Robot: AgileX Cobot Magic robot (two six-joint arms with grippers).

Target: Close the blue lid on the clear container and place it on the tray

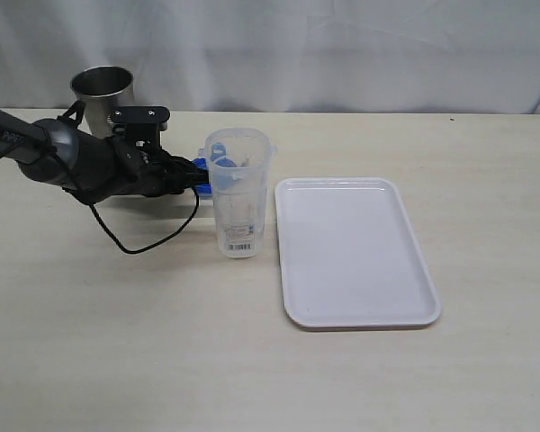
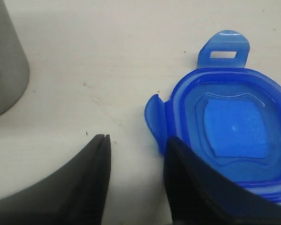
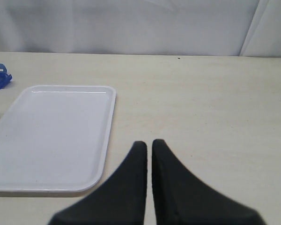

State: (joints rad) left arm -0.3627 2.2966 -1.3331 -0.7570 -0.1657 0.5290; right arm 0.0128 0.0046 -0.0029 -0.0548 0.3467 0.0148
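tabletop [image 3: 215, 93] open beside tray [image 3: 51, 136]; left pincer [image 2: 136, 140] half-wide at blue lid [image 2: 234, 126] edge; right pincer [image 3: 149, 143] closed.

The clear container [image 1: 238, 193] stands upright on the pale table [image 1: 117, 342], open at the top, with a barcode label near its base. Close beside it on the right lies the tray [image 1: 355, 252], flat and white. From the left a black arm [image 1: 81, 162] reaches in low, bringing the left gripper [image 1: 194, 176] up by the container's left side, at the blue lid [image 1: 201, 166], which shows partly through the clear wall. A steel cup [image 1: 102, 90] stands behind the arm, and a black cable [image 1: 148, 241] loops down onto the table
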